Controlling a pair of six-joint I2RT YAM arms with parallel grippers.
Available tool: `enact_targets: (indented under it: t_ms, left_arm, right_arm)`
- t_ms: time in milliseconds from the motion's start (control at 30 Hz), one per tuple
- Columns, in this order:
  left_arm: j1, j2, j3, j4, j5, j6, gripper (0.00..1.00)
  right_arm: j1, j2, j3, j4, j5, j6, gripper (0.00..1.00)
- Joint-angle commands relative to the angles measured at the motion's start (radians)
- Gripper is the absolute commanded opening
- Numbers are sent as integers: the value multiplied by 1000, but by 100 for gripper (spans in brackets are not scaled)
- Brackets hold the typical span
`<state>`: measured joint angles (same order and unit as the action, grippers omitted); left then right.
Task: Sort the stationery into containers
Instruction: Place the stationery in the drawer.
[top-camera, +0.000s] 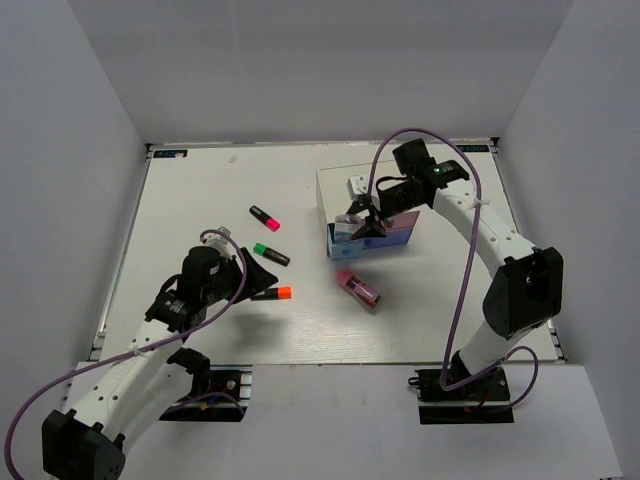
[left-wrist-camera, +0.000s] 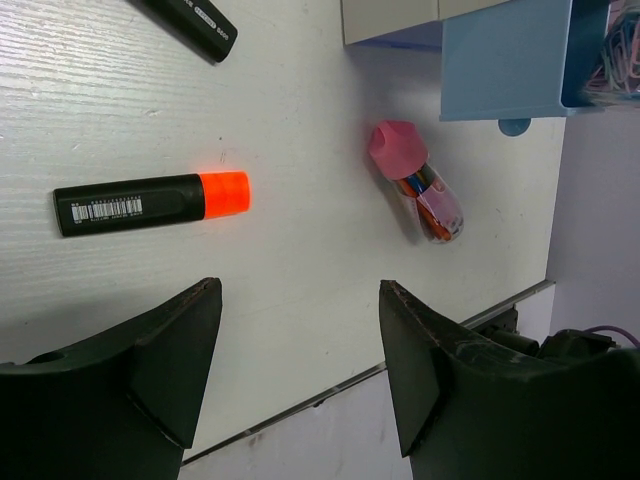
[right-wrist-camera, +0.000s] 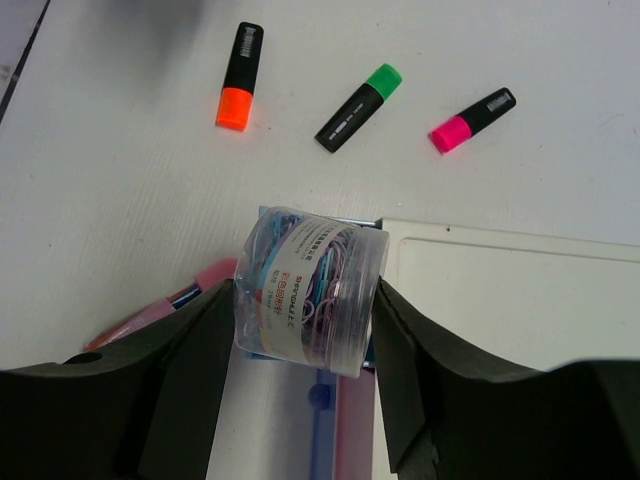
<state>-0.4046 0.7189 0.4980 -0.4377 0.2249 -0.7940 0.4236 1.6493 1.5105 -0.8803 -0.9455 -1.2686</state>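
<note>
The right gripper (right-wrist-camera: 303, 325) is clamped on a clear round tub of paper clips (right-wrist-camera: 312, 265), with one finger against each side of its wall. It hangs at the front of the box (right-wrist-camera: 500, 290), over the pulled-out light-blue drawer (left-wrist-camera: 500, 60).

To make the drop well, I would centre the tub over the drawer's cavity rather than its front lip. I would then lower it until it sits between the walls, and only then part the fingers. Let go from a height or off-centre, a round tub would probably roll out.

The left gripper (left-wrist-camera: 298, 292) stands apart and empty, in front of the box and to its left, just beside the orange highlighter (left-wrist-camera: 150, 200). The pink-capped tube of coloured pencils lies just in front of the box. The green highlighter (right-wrist-camera: 360, 107) and pink highlighter (right-wrist-camera: 473, 118) lie to the box's left.
</note>
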Motion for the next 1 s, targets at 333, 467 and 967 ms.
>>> enact_targets:
  t_ms: [333,467,967]
  left_arm:
    - [-5,-3,8,11,11,19,74]
    - [-5,-12,8,2,11,19,74]
    - [-5,-3,17,11,11,19,74]
  right_arm:
    - [-13,147,209,-167,-62,-55,20]
    - [-17,181,243,-256,-64,-95,25]
    - [-14,161,202,-232,-44,-104,61]
